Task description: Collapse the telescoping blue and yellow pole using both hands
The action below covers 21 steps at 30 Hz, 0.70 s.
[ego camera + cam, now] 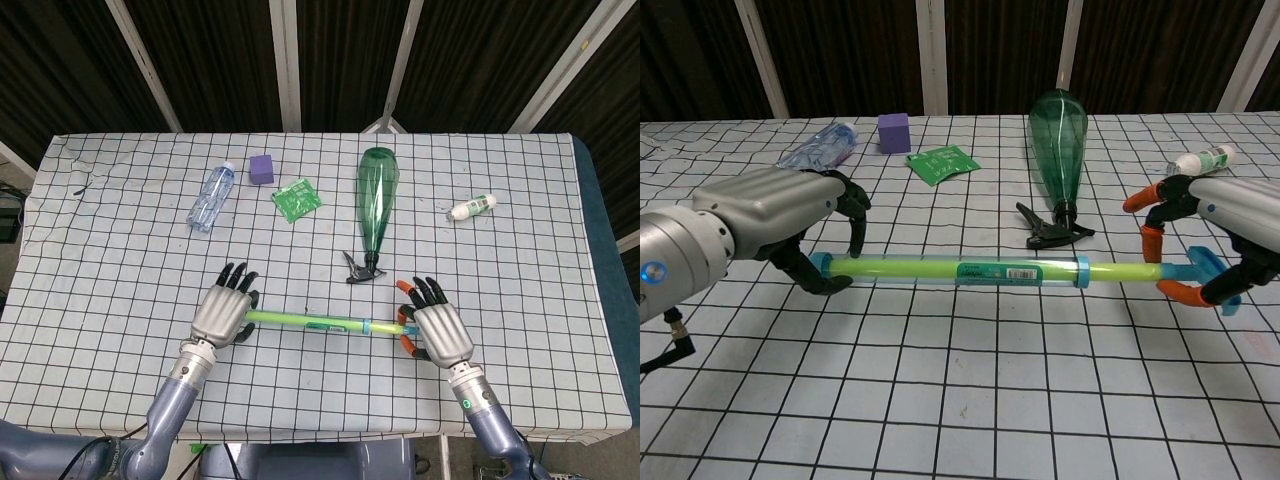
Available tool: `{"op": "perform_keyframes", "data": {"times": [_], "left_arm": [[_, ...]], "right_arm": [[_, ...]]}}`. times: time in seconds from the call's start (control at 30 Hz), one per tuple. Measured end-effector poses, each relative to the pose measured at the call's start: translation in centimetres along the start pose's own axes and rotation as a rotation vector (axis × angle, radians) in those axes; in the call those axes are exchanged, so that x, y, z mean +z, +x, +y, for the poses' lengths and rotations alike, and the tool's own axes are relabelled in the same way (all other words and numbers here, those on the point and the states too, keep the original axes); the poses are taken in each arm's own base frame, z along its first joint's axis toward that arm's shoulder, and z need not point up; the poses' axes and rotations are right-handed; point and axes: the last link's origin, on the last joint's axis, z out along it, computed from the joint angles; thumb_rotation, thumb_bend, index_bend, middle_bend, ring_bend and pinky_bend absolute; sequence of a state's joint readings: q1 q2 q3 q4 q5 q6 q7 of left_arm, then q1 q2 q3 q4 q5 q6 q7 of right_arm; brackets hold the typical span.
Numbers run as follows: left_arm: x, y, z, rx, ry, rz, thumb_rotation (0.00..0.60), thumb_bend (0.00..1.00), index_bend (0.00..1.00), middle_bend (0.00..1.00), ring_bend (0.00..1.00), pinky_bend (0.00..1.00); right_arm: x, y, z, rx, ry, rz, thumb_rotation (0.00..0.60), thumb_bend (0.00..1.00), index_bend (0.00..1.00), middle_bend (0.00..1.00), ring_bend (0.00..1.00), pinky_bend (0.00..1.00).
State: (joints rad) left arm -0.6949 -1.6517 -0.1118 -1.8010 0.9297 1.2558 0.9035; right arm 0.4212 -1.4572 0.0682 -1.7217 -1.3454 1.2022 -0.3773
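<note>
The blue and yellow pole (318, 323) (970, 270) is held just above the near table, a clear blue tube with a yellow-green rod inside. My left hand (222, 313) (770, 220) grips its left end cap with curled fingers. My right hand (436, 333) (1225, 225), with orange fingertips, grips the rod's right end by the blue end piece (1206, 276). A blue collar (366, 327) (1081, 271) sits close to the right hand, leaving only a short stretch of bare rod.
A green spray bottle (376, 205) (1059, 140) lies just behind the pole, its black trigger (1045, 228) nearest. Farther back are a clear water bottle (211, 196), purple cube (262, 168), green packet (297, 199) and small white bottle (471, 208).
</note>
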Motion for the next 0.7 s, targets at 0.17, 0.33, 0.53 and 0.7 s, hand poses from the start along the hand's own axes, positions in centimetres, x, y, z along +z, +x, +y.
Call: {"op": "perform_keyframes", "data": {"times": [0.17,0.33,0.53,0.7], "left_arm": [[-0.1,-0.1,0.0,0.001,0.002,0.0,0.6,0.49,0.55,0.12,0.0,0.0],[-0.2,0.1,-0.2,-0.001,0.008,0.006,0.6,0.37,0.37,0.05,0.0,0.0],[-0.5,0.3,-0.8,-0.02,0.013,0.013,0.6,0.25,0.15,0.0,0.0,0.0],[-0.9,0.3,-1.2,-0.046,0.006,0.024,0.6,0.25,0.12,0.0,0.0,0.0]], "right_arm": [[-0.2,-0.1,-0.1,-0.001,0.005,-0.003,0.6,0.45,0.59,0.18,0.0,0.0],[-0.1,0.0,0.0,0.001,-0.001,0.0,0.6,0.45,0.25,0.15,0.0,0.0],[-0.1,-0.1,0.5,0.006,-0.015,-0.026,0.6,0.45,0.0,0.03,0.0,0.0],[-0.2,-0.2,0.6,0.0,-0.024,-0.07,0.6,0.45,0.0,0.0,0.0,0.0]]}}
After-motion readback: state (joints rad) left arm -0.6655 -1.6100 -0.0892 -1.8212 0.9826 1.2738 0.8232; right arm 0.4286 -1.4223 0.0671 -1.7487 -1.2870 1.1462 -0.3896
